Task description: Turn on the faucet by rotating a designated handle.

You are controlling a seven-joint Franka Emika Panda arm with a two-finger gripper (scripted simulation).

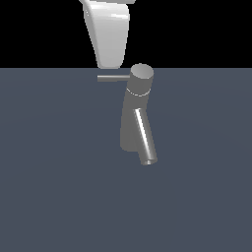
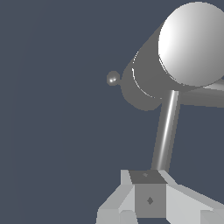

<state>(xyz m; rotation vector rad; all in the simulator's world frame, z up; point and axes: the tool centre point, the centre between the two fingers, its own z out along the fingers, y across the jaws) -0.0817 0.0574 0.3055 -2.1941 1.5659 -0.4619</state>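
1. The floor [image 1: 59, 197] is a flat slate-blue plane filling the lower three quarters of the exterior view, under a black band along the top. It is also the backdrop of the whole wrist view.

2. The gripper [image 1: 110, 63] is a pale, tapering body coming down from the top edge of the exterior view, just left of centre. Its lower tip ends at the boundary between the black band and the floor. In the wrist view its pale fingers [image 2: 151, 199] fill the bottom of the frame. They look drawn close together there, but whether anything is pinched between them cannot be told.

3. The faucet [image 1: 132, 115] stands at the centre of the exterior view. It has a tapered grey column with a short cylindrical cap on top, and a shiny spout tube [image 1: 144, 137] slanting down to the lower right. The cap sits just right of the gripper's tip.

4. The handle [image 1: 112, 78] is a thin grey rod sticking out of the cap toward the exterior view's left. It lies directly under the gripper's tip, very near it; contact cannot be judged in that view. In the wrist view the rod runs from the cap down to the fingers, its end meeting them.
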